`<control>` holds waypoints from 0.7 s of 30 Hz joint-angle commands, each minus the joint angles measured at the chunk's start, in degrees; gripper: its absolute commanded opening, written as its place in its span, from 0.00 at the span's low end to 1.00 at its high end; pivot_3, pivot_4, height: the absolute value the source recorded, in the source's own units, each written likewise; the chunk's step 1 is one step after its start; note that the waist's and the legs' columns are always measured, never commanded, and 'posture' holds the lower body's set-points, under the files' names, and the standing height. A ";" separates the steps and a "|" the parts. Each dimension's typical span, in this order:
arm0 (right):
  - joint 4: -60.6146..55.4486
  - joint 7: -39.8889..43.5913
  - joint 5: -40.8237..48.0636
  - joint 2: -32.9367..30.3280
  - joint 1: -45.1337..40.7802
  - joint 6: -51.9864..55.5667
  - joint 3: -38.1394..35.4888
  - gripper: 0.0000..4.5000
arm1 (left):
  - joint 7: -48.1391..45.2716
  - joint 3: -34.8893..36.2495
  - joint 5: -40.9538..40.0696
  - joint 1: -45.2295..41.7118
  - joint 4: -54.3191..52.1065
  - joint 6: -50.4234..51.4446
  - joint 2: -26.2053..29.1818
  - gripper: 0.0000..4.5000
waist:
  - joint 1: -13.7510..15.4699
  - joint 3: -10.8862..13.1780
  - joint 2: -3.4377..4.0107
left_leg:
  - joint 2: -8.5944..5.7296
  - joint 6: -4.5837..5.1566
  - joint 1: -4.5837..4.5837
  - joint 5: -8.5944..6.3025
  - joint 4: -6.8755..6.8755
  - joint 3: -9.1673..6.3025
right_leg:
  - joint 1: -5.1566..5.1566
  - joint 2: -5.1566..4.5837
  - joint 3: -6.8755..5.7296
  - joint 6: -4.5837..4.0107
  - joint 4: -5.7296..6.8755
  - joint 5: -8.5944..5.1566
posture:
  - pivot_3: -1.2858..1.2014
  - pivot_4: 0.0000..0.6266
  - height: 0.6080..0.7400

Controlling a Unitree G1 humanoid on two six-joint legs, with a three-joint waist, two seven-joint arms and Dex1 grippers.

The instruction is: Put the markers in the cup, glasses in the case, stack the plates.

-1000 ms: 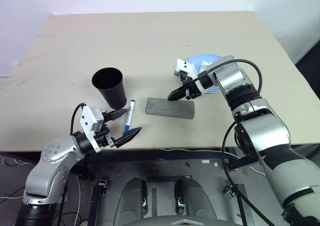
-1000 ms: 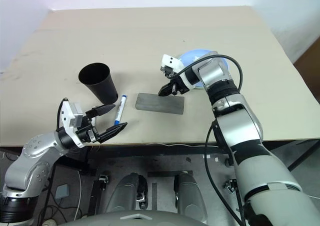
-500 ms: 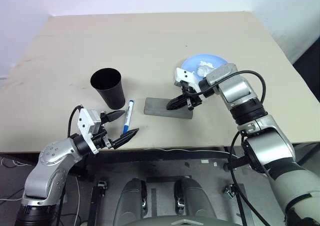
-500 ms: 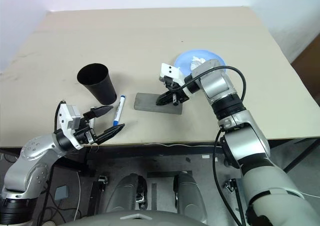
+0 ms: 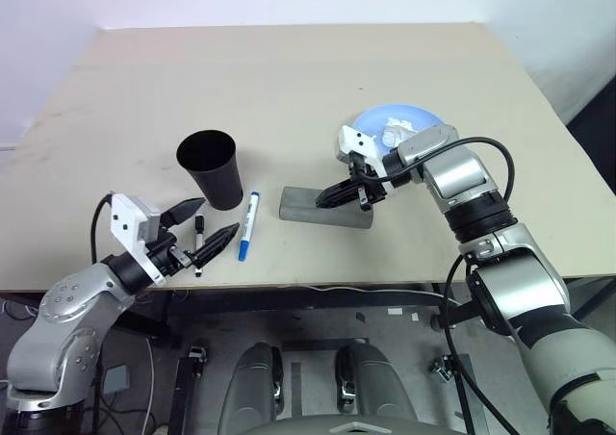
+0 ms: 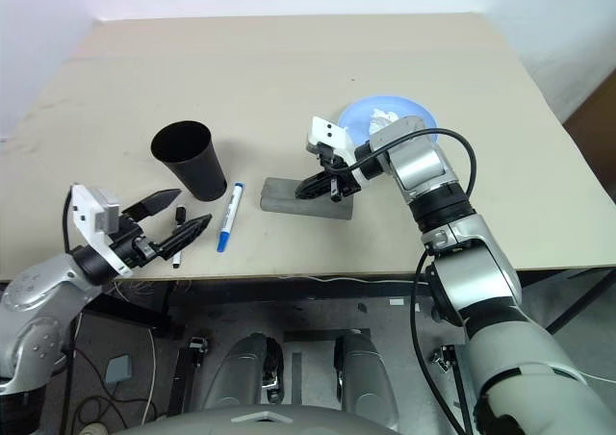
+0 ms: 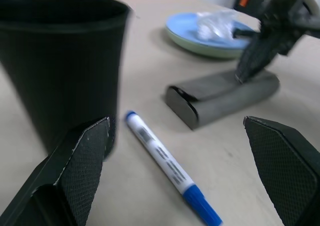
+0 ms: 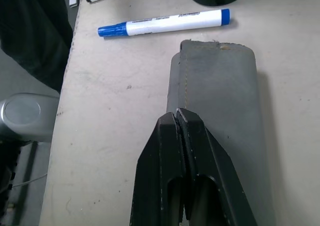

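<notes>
The black cup (image 5: 208,168) stands upright left of centre. A blue-capped marker (image 5: 248,225) lies just in front of it, and a black-capped marker (image 5: 198,245) lies near the table's front edge. My left gripper (image 5: 219,217) is open and level over that edge, with the black-capped marker partly behind its fingers. The grey case (image 5: 325,209) lies shut in the middle. My right gripper (image 8: 177,118) is shut and empty, its tips on or just above the case's lid. The light blue plate (image 5: 404,122) sits behind, a pale green rim (image 7: 200,45) under it. The glasses are out of view.
A crumpled white tissue (image 5: 397,132) lies on the blue plate. The table's front edge (image 5: 318,286) runs close below the markers and the case. A bare tabletop stretches behind the cup and plates.
My left gripper has swung left, still open, uncovering the black-capped marker. My right gripper, shut throughout, has shifted a little over the case lid.
</notes>
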 commanded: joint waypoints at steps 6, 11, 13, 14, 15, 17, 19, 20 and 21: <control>-2.84 -1.51 3.25 -0.65 -0.74 0.41 -1.42 0.01 | 12.36 9.08 -14.01 3.21 -7.50 18.38 6.00 1.00 | -0.07 0.02 -0.03 | 0.02 -0.01 0.01 0.01 0.00 -0.02 | -0.01 0.01 0.00 0.00 0.01 0.00 | 0.52 0.24 0.47; -2.24 -1.99 3.92 -0.57 -1.50 -0.23 -1.53 0.01 | 20.91 9.14 -14.94 2.06 -10.18 25.92 9.30 1.00 | 0.12 0.02 -0.06 | -0.01 -0.01 0.01 0.01 0.01 -0.02 | 0.00 -0.01 0.00 -0.01 0.01 -0.01 | 0.52 0.24 0.47; -2.02 -2.20 4.20 -0.58 -1.95 -0.35 -1.62 0.01 | 24.53 8.14 -15.11 0.69 -10.54 29.60 10.43 1.00 | 0.12 0.03 -0.08 | -0.02 -0.01 0.01 0.01 0.00 -0.02 | 0.00 -0.01 0.01 -0.01 0.01 0.00 | 0.52 0.24 0.47; -1.89 -2.30 4.29 -0.57 -2.20 -0.34 -1.64 0.01 | 26.10 7.55 -15.03 -0.02 -10.51 31.69 11.07 1.00 | 0.10 0.03 -0.08 | -0.01 -0.02 0.00 0.01 0.01 -0.03 | 0.00 -0.01 0.00 -0.01 0.01 0.00 | 0.52 0.24 0.47; -1.76 -2.40 4.36 -0.56 -2.41 -0.37 -1.69 0.01 | 27.34 6.78 -14.45 -0.78 -10.57 33.10 11.66 1.00 | 0.10 0.03 -0.08 | -0.01 -0.03 0.00 0.02 0.00 -0.04 | 0.00 0.00 0.00 -0.01 0.01 0.00 | 0.52 0.24 0.47; -1.58 -2.50 4.54 -0.71 -2.75 -0.50 -1.77 0.01 | 31.07 4.81 -14.69 -3.67 -9.79 38.49 12.54 1.00 | 0.11 0.03 -0.08 | -0.01 -0.03 0.01 0.02 0.00 -0.04 | -0.01 0.01 0.00 -0.01 0.01 0.00 | 0.52 0.24 0.47; -1.26 -2.56 4.63 -0.80 -3.05 -0.66 -1.83 0.01 | 35.24 3.76 -15.16 -7.37 -8.39 42.64 11.22 1.00 | 0.15 0.03 -0.09 | -0.01 -0.03 0.01 0.02 0.00 -0.03 | 0.00 0.01 0.00 -0.01 0.01 0.00 | 0.52 0.24 0.47; -0.90 -2.68 4.59 -0.88 -3.22 -0.86 -1.90 0.01 | 36.86 3.66 -16.32 -9.50 -7.81 44.45 9.92 1.00 | 0.16 0.03 -0.09 | -0.01 -0.03 0.00 0.02 0.00 -0.04 | 0.00 0.01 0.00 0.00 0.01 0.00 | 0.52 0.24 0.47; -0.55 -2.83 4.55 -1.00 -3.31 -1.11 -2.01 0.01 | 38.33 3.55 -17.55 -11.60 -7.28 46.52 8.62 1.00 | 0.20 0.03 -0.09 | -0.02 -0.03 0.00 0.02 0.00 -0.03 | 0.01 0.01 0.01 0.01 0.01 0.01 | 0.52 0.24 0.47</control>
